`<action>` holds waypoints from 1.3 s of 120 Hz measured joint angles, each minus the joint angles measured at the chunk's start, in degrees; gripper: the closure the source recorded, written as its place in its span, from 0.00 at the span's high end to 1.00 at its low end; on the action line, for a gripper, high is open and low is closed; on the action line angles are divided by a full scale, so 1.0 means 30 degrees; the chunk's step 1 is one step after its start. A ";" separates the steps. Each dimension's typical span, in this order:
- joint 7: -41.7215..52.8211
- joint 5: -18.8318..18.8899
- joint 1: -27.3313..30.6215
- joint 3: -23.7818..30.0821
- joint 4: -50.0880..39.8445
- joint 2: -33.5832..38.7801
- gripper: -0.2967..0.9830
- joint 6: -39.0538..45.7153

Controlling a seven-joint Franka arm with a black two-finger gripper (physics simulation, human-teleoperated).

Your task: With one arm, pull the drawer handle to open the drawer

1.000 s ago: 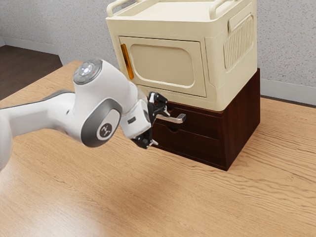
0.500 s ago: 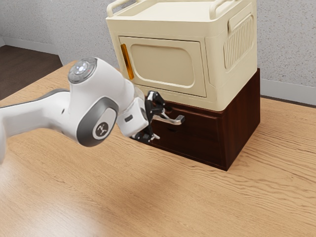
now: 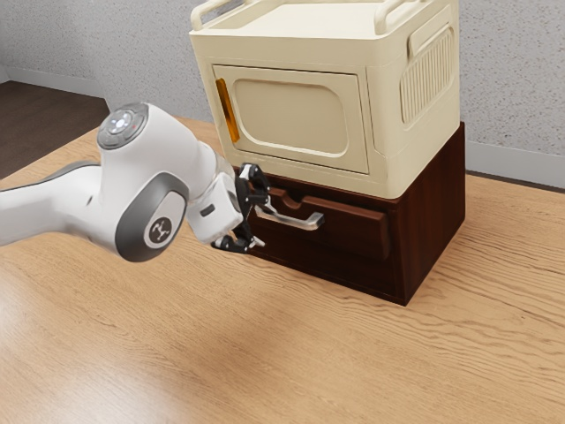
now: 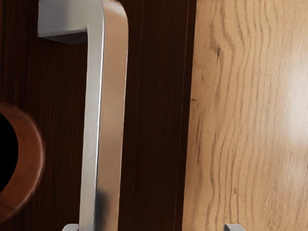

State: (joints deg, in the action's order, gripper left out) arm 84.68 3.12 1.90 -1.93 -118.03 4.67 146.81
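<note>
The black two-finger tool (image 3: 263,224) is spread wide and has hold of nothing; the silver bar-shaped metal handle (image 3: 300,223) runs between its fingers, right by the upper one. Just beyond the handle from the tool, the dark brown wooden drawer (image 3: 353,233) stands slightly out of its matching chest (image 3: 433,212). Higher than the tool sits a cream boxy cabinet (image 3: 300,115); below the tool lies the light wood-grained surface (image 3: 265,353).

Cream cabinet (image 3: 291,55), dark red-brown drawer (image 3: 355,233)
The handle (image 4: 112,96) is silver, the tabletop (image 3: 494,291) tan with wavy brown grain, the wall (image 3: 508,75) speckled grey.
</note>
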 joint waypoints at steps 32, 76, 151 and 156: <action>-0.0041 -0.0035 -0.0024 0.0056 -0.0804 0.0803 0.48 0.0006; -0.0188 -0.0066 -0.0191 0.0285 -0.2201 0.2104 0.48 0.0040; -0.0432 -0.0029 -0.0198 0.0268 -0.4831 0.4718 0.48 0.0170; -0.0445 -0.0037 -0.0195 0.0278 -0.5002 0.4936 0.48 0.0158</action>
State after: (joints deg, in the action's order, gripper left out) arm 83.34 3.01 1.32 -1.10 -133.04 19.48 147.28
